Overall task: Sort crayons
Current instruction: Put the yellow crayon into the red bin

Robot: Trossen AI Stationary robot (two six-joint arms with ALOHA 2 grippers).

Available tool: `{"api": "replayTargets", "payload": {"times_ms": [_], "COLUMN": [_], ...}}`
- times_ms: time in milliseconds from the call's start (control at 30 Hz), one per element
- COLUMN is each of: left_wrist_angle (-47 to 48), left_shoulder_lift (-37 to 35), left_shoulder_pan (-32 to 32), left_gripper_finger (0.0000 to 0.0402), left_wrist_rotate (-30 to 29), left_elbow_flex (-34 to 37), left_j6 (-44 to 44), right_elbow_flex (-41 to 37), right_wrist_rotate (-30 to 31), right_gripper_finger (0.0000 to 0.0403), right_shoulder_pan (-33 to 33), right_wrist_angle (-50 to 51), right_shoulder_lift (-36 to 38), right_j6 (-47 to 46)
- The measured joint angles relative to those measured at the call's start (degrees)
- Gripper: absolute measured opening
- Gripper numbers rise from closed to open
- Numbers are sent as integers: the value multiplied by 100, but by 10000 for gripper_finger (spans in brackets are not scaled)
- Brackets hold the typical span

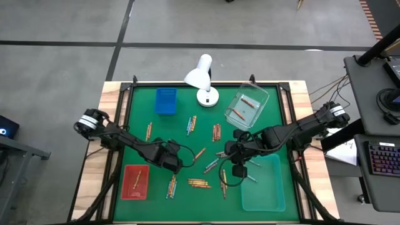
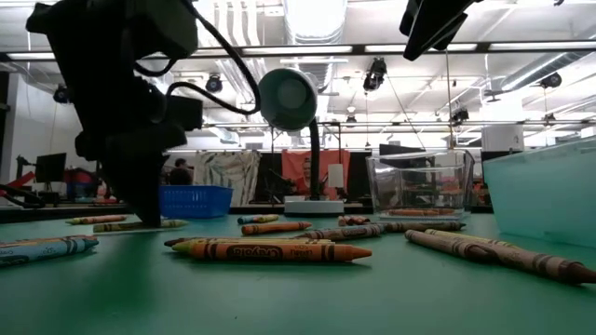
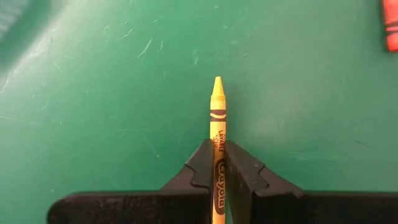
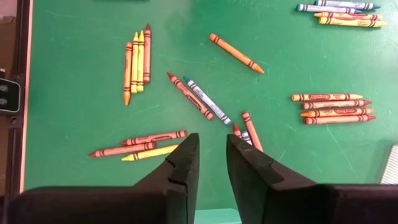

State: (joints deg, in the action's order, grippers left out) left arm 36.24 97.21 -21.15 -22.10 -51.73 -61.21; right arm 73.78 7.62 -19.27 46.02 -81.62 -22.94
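Left gripper (image 3: 219, 163): fingers pinched shut on a yellow crayon (image 3: 217, 118), whose tip sticks out past the fingertips; it sits low over the green mat (image 1: 181, 134), just beside the red tray (image 1: 134, 182), on the side toward the lamp.
Right gripper (image 4: 212, 155): fingers a narrow gap apart, holding nothing; raised above the mat, near the pale green tray (image 1: 265, 190), between that tray and the lamp (image 1: 203, 78).
Yellow crayon: gripped between the left fingers, lying along them, its point over bare mat.
Other crayons (image 4: 202, 98): scattered on the mat in small bunches and singles, mostly between the lamp and the two near trays; red, orange, yellow and blue ones show below the right gripper.
Clear tray (image 1: 249, 107): just beside the lamp, with a couple of crayons inside.
Blue tray (image 1: 165, 100): on the lamp's other side.
Red tray: holds a crayon or two.
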Motion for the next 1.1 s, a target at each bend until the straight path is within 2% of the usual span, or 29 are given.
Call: {"api": "replayTargets", "payload": {"times_ms": [133, 333, 600, 767, 867, 1100], "left_wrist_angle": [73, 760, 2549, 3371, 3542, 3577], "left_shoulder_lift": [-205, -724, -1457, -1721, -1849, -1967], "left_shoulder_pan": [0, -20, -397, -913, -1224, -1960], "left_gripper_finger": [1, 0, 0, 0, 0, 0], "left_wrist_rotate": [9, 9, 104, 514, 1022, 1706], "left_elbow_flex": [-161, -681, -1408, -1763, -1845, -1495], "left_j6": [471, 1360, 1950, 1827, 1603, 855], "right_elbow_flex": [-7, -7, -55, -193, -280, -343], "right_wrist_rotate": [0, -1, 0, 0, 0, 0], "right_gripper_finger": [79, 75, 70, 77, 81, 76], "right_shoulder_pan": [0, 0, 0, 0, 0, 0], "right_wrist_angle": [2, 0, -7, -13, -43, -176], "right_shoulder_lift": [0, -2, -2, -2, -2, -2], "right_j6": [2, 12, 48, 48, 48, 48]}}
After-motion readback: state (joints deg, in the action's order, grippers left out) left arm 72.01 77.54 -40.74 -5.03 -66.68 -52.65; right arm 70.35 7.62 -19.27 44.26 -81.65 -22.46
